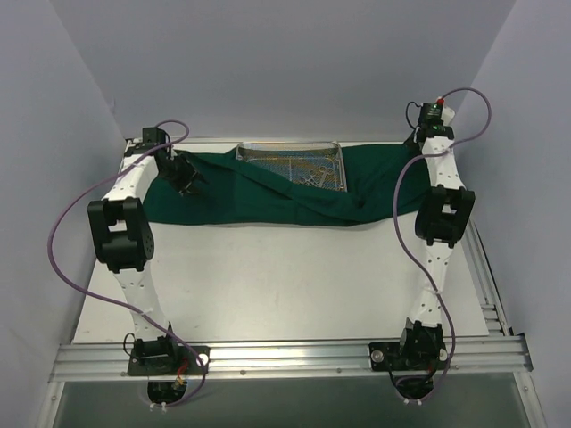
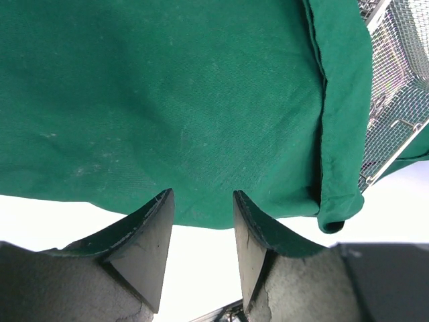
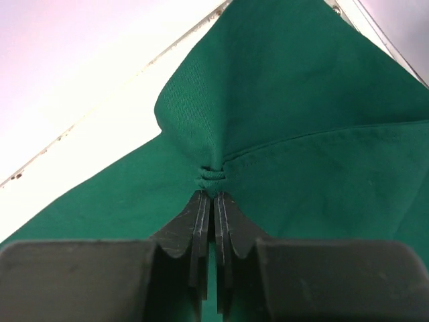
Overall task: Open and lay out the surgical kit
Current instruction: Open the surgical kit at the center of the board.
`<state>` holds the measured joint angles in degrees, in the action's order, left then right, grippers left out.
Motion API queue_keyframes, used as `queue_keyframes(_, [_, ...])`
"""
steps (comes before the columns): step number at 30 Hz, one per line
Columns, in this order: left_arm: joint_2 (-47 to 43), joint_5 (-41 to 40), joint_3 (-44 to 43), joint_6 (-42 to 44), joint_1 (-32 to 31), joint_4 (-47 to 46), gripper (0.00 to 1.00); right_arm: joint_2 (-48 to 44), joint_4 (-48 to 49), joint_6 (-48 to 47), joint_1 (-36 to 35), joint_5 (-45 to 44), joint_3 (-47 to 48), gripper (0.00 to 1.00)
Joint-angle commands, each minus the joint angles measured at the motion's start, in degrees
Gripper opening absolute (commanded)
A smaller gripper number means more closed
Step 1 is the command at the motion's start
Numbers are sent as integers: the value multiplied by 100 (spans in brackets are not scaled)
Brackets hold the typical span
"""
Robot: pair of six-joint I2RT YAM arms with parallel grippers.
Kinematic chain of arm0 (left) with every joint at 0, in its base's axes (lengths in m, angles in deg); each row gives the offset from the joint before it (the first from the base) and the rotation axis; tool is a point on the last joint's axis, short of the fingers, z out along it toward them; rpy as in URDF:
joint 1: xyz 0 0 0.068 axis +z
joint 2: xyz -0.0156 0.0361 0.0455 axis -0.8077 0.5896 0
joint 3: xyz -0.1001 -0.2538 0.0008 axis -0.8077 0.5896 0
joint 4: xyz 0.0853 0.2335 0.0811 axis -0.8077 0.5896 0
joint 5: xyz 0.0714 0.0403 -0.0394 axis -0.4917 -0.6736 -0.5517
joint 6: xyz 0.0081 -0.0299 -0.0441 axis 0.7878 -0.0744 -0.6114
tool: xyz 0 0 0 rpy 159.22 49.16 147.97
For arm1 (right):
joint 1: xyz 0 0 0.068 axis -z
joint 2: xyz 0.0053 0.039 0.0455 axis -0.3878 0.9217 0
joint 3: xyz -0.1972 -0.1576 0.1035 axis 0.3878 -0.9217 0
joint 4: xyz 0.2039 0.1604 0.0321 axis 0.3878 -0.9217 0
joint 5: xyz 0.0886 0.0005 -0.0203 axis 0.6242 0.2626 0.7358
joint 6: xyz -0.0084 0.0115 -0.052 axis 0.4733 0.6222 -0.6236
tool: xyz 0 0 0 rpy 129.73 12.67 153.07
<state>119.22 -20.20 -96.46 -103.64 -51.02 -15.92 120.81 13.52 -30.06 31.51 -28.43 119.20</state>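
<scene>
Bare white tabletop (image 1: 285,276): at 6 o'clock, between the arm bases and the kit.
Left gripper (image 2: 201,211): at 10 o'clock, fingers parted to a middling gap, nothing between them, hovering over the cloth's left part.
Dark green cloth wrap (image 1: 241,203): spread in a wide band from 10 to 2 o'clock, mostly unfolded, with one ridged fold lying against the tray's near side.
Rectangular silver wire-mesh tray (image 2: 399,94): at 12 o'clock on the cloth, uncovered on top.
Small silver scissor-handled instruments (image 1: 310,172): heaped inside the tray, toward its right half; number too small to tell.
Right gripper (image 3: 213,196): at 2 o'clock, clamped tight on a pleated pinch of the cloth's right corner.
Step, as judged: drawing the right corner outward to flatten the wrap.
Risk: a hard pull could drag the tray or tip the instruments, since the tray sits on that cloth.
Risk: a thin pinch could slip free and leave the corner bunched.
</scene>
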Motion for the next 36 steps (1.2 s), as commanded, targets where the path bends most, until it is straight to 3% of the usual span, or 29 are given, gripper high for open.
queue_keyframes(1, [40, 231, -323, -69, 40, -173, 50, -396, -398, 1, 37, 143, -56, 0])
queue_keyframes(2, [58, 239, -349, -69, 31, -173, 50, -484, -232, 1, 36, 178, -344, 0])
queue_keyframes(5, [128, 336, -428, -69, 40, -155, 50, -652, 33, -61, 45, 424, -637, 25])
queue_keyframes(9, [154, 354, -560, -43, 40, -94, 50, -57, -327, -78, 63, 486, 204, 29])
queue_keyframes(10, [172, 354, -595, -34, 40, -67, 50, 24, -388, -79, 63, 486, 320, 29])
queue_keyframes(11, [172, 354, -648, -16, 40, -50, 50, 68, -424, -70, 63, 486, 373, 12])
queue_keyframes(13, [154, 354, -657, 1, 40, -32, 51, 25, -363, -8, 45, 486, 190, 0])
queue_keyframes(16, [154, 345, -639, 10, 40, -58, 51, -150, -178, -17, 10, 486, -222, 0])
queue_keyframes(17, [154, 354, -631, 10, 40, -58, 51, -160, -178, -43, 10, 791, -258, 24])
queue_keyframes(20, [172, 362, -604, 2, 40, -76, 51, -55, -614, -35, -95, 943, -102, 65])
queue_keyframes(21, [181, 362, -613, 1, 40, -85, 51, 32, -765, -43, -130, 926, -40, 67])
queue_keyframes(27, [233, 406, -639, -34, 49, -137, 51, -168, -943, -61, -464, 566, -803, 66])
queue_keyframes(36, [216, 442, -490, -42, 49, -208, 51, 147, -1188, 150, -491, -41, -778, 48])
